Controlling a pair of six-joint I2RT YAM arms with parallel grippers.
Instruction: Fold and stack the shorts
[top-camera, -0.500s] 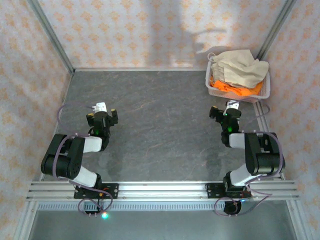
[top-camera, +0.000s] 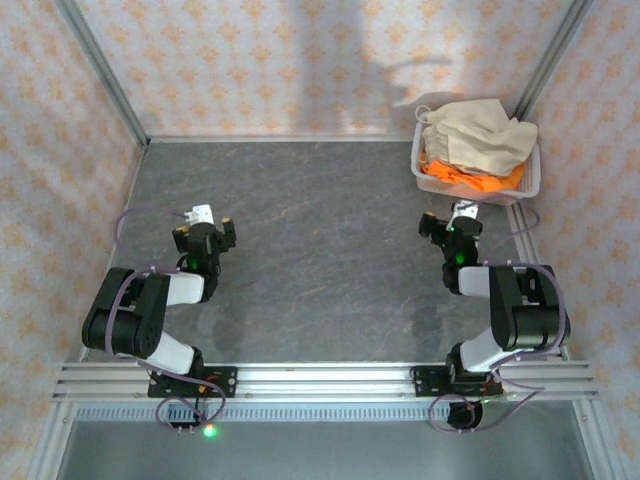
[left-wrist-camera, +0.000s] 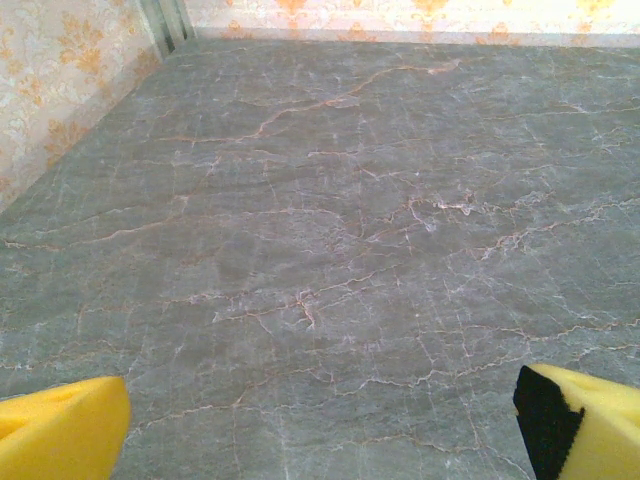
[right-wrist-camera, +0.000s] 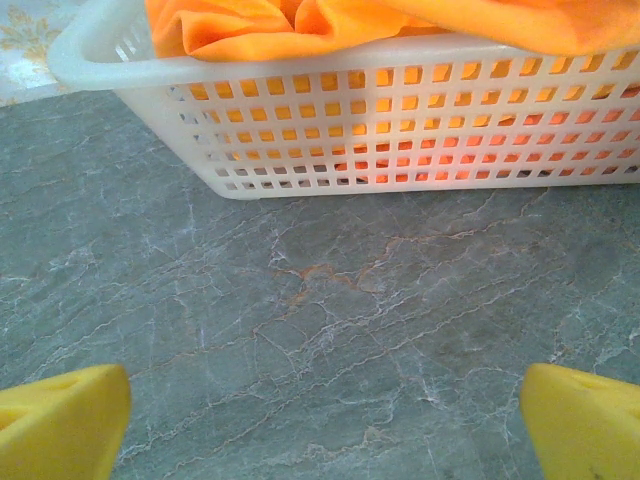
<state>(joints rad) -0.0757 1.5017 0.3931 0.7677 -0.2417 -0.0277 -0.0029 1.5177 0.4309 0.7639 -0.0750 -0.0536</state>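
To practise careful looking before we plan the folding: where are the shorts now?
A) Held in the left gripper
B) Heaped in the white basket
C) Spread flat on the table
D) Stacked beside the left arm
B: the beige shorts and orange shorts sit heaped inside the basket.

shorts | beige pair (top-camera: 480, 135): crumpled, unfolded, heaped on top | orange pairs (top-camera: 470, 178): bunched beneath the beige, cloth bulging over the near rim | place: all piled in white mesh basket (right-wrist-camera: 400, 130), far right corner
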